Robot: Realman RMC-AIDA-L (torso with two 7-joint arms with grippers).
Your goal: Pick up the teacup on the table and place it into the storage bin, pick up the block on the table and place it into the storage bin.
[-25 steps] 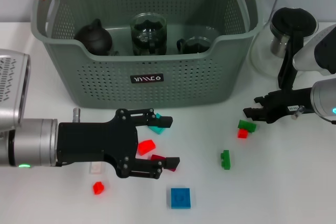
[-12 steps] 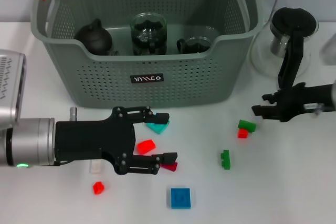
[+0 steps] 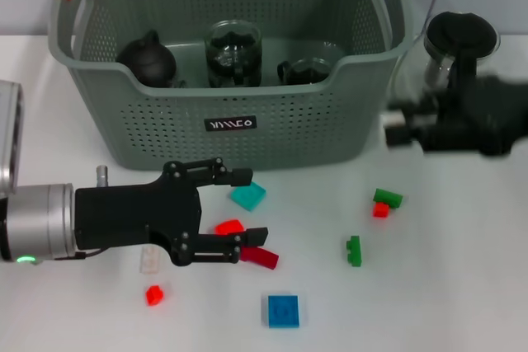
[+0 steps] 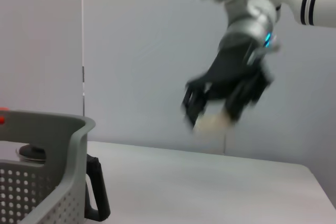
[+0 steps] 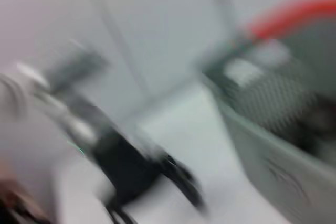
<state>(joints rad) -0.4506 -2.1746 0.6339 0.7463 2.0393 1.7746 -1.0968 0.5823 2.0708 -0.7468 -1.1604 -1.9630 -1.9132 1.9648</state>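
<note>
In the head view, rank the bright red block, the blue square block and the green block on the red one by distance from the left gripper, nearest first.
From the left gripper:
1. Bright red block, on the table below its open fingers.
2. Blue square block, nearer the robot, slightly to the right.
3. Green block on the red one, far out on the right side.

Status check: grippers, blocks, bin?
Left gripper open, well above red block on table. Right gripper beside storage bin, blurred. Teaware in bin; other blocks loose on table.

Behind: storage bin [image 3: 231,113] holding teapot [image 3: 148,59], jar [image 3: 233,53], teacup [image 3: 307,70]. Before it: scattered blocks [image 3: 247,196]. Right: glass pitcher [image 3: 450,55].
</note>
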